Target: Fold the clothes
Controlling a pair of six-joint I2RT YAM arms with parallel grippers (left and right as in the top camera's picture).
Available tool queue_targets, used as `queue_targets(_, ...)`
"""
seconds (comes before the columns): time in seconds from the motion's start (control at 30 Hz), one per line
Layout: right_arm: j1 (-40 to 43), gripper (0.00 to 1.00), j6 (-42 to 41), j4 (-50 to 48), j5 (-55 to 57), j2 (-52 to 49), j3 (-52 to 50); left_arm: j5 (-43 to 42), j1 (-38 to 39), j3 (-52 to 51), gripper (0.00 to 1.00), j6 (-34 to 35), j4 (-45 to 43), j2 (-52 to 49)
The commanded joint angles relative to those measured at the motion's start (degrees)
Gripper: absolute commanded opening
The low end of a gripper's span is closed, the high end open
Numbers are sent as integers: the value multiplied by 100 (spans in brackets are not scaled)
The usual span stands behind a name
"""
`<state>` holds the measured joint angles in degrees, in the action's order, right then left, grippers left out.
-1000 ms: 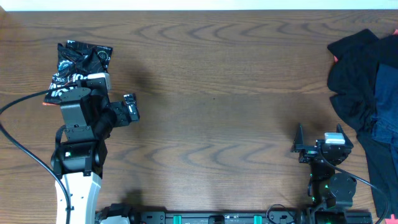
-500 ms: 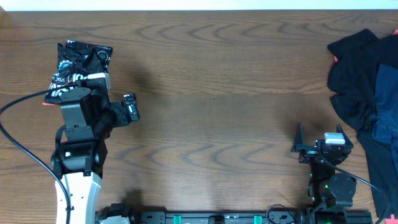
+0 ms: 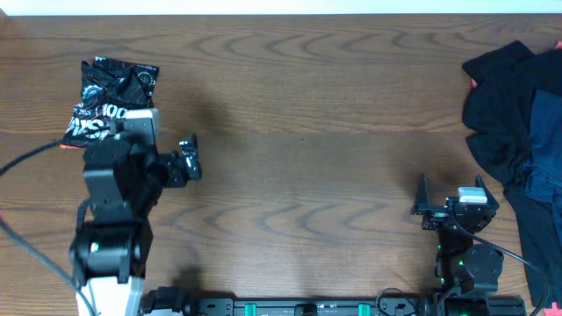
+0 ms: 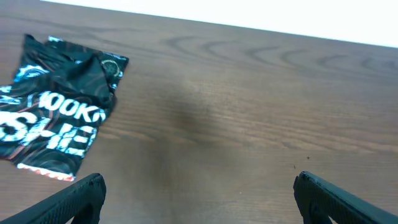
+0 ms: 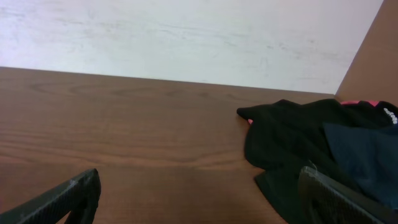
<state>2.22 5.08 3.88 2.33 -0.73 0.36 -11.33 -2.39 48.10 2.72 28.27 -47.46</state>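
Note:
A folded black garment with white print (image 3: pixel 112 101) lies at the table's far left; it also shows in the left wrist view (image 4: pixel 56 121). A loose pile of black and dark blue clothes (image 3: pixel 518 123) lies at the right edge, and shows in the right wrist view (image 5: pixel 311 143). My left gripper (image 3: pixel 154 136) is open and empty, above bare wood just right of and nearer than the folded garment; its fingers frame bare table (image 4: pixel 199 199). My right gripper (image 3: pixel 454 200) is open and empty near the front edge, left of the pile (image 5: pixel 199 199).
The wooden table (image 3: pixel 307 114) spreads between the two arms. Black cables run off the left arm toward the left edge (image 3: pixel 26 154). A white wall stands beyond the far edge (image 5: pixel 186 37).
My left arm has drawn back toward the front and its gripper has shifted slightly right, uncovering more of the folded garment. The right arm and the pile have not moved.

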Motion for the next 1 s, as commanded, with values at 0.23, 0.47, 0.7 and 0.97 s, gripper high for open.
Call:
queue_targets(0.23,-90,99,79,22,2,28,-4,184,33,-1073,98,-212,227,1746)
queue_targets(0.47,-90,99,79,22,2,28,-4,173,35,-2623,98,-205,-739,3014)
queue_targets(0.7,-90,99,76,22,2,28,-4,175,35,-3480,98,-205,-1342,3974)
queue_targets(0.97,-90,99,79,22,2,28,-4,177,35,-4299,98,-208,-2291,4739)
